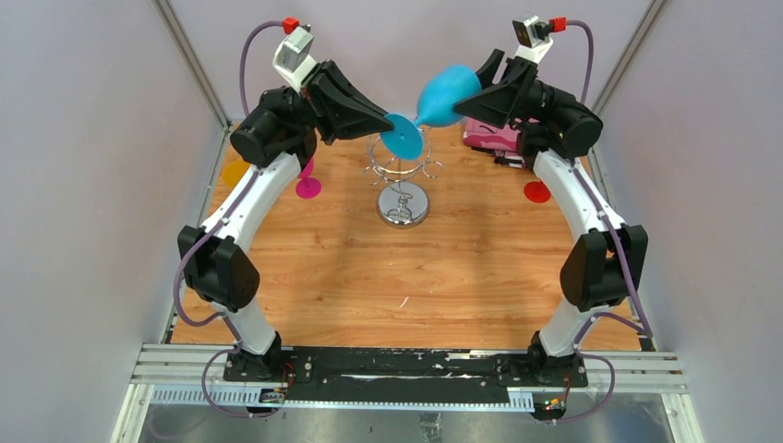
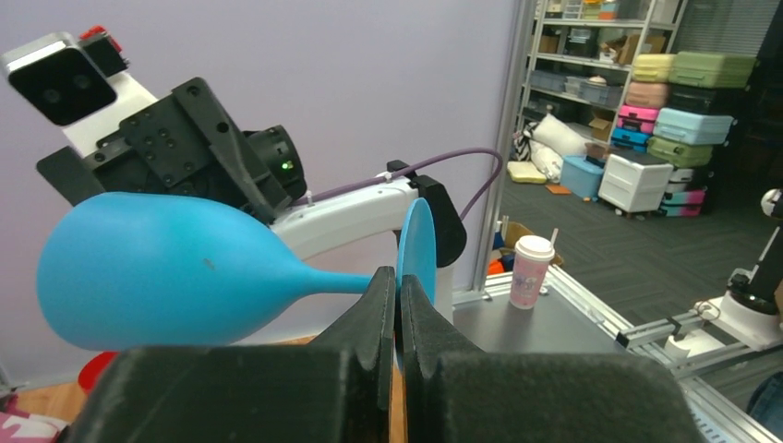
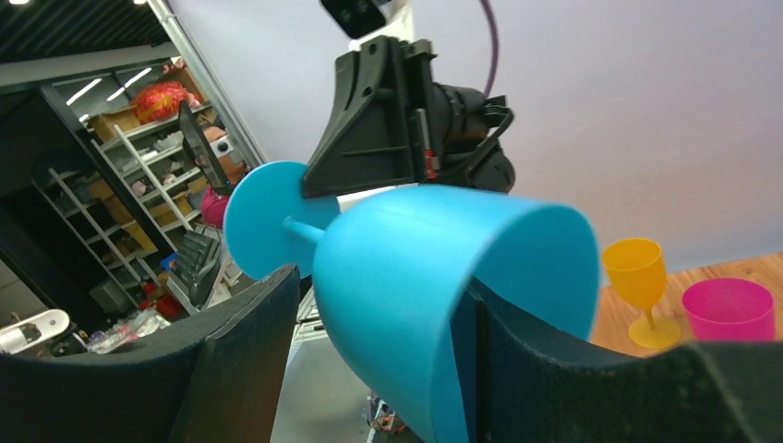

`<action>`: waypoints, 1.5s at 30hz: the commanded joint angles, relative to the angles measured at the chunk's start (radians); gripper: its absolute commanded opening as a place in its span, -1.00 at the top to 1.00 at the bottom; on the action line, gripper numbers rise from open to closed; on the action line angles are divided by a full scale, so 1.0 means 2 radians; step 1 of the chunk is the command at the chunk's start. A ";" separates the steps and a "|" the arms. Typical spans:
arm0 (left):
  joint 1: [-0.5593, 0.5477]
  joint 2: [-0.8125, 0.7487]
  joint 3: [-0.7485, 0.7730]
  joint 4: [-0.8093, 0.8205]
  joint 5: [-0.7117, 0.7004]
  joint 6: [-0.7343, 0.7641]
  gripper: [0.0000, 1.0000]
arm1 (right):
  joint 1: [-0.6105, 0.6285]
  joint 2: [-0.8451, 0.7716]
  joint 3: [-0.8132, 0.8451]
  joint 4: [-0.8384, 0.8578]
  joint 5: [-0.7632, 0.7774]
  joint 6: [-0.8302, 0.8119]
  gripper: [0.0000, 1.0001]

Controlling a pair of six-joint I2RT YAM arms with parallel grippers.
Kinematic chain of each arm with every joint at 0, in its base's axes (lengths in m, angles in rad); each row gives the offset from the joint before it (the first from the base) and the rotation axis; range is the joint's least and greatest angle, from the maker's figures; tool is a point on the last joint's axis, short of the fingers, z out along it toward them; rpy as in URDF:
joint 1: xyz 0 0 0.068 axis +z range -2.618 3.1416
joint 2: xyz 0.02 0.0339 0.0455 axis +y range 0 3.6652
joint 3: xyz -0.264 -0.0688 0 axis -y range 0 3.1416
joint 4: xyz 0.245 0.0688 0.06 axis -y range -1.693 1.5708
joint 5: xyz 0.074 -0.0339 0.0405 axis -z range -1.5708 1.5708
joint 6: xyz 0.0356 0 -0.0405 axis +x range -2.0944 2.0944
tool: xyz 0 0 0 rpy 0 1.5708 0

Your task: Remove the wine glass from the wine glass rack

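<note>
left jaws: nearly together, only a thin slit between the pads; your left gripper (image 2: 397, 281) pinches the edge of the foot of the blue wine glass (image 2: 175, 268), away from the stem. right jaws: spread wide, one finger (image 3: 245, 355) outside the bowl and the other at its open mouth; your right gripper (image 3: 383, 295) is closing but does not grip the glass yet.

glass lies roughly horizontal between the two grippers, foot toward your left arm, open mouth toward your right wrist.

top view: glass sits in the air over the wine glass rack (image 1: 403, 189). its foot overlaps the rack's ring of wire loops from that angle; you cannot tell the height gap there. rack stands upright on its round mirrored base, mid-table, on the wooden table (image 1: 397, 286).

beyond: a yellow goblet (image 3: 637, 277) and a pink goblet (image 3: 729, 309) stand just beside each other on the wood at your left.
</note>
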 commanded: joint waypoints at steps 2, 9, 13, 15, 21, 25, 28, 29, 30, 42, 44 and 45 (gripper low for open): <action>0.005 0.044 0.056 0.028 0.007 -0.015 1.00 | 0.011 -0.049 -0.024 0.041 -0.023 -0.019 -0.26; 0.015 0.066 0.081 0.028 0.010 -0.024 1.00 | 0.011 -0.083 -0.047 0.041 -0.024 -0.030 -0.23; 0.020 0.062 0.077 0.028 0.011 -0.023 1.00 | 0.011 -0.085 -0.051 0.041 -0.022 -0.030 -0.22; 0.022 0.060 0.075 0.028 0.015 -0.020 1.00 | 0.011 -0.084 -0.055 0.041 -0.019 -0.029 -0.17; 0.038 0.059 0.071 0.028 0.015 -0.021 1.00 | 0.011 -0.084 -0.067 0.041 -0.015 -0.029 0.04; 0.041 0.058 0.069 0.028 0.017 -0.020 1.00 | 0.011 -0.079 -0.064 0.041 -0.013 -0.027 0.33; 0.042 0.059 0.069 0.028 0.020 -0.019 1.00 | 0.011 -0.074 -0.061 0.041 -0.010 -0.024 0.55; 0.042 0.060 0.069 0.028 0.021 -0.019 1.00 | 0.011 -0.074 -0.061 0.041 -0.009 -0.023 0.62; 0.043 0.062 0.070 0.028 0.022 -0.019 1.00 | 0.011 -0.073 -0.061 0.041 -0.008 -0.022 0.70; 0.048 0.068 0.074 0.028 0.024 -0.019 0.58 | 0.011 -0.066 -0.068 0.041 -0.006 -0.020 1.00; 0.049 0.064 0.071 0.028 0.028 -0.016 0.35 | 0.011 -0.066 -0.068 0.041 -0.006 -0.020 1.00; 0.049 0.063 0.070 0.028 0.030 -0.014 0.27 | 0.011 -0.067 -0.068 0.041 -0.006 -0.020 1.00</action>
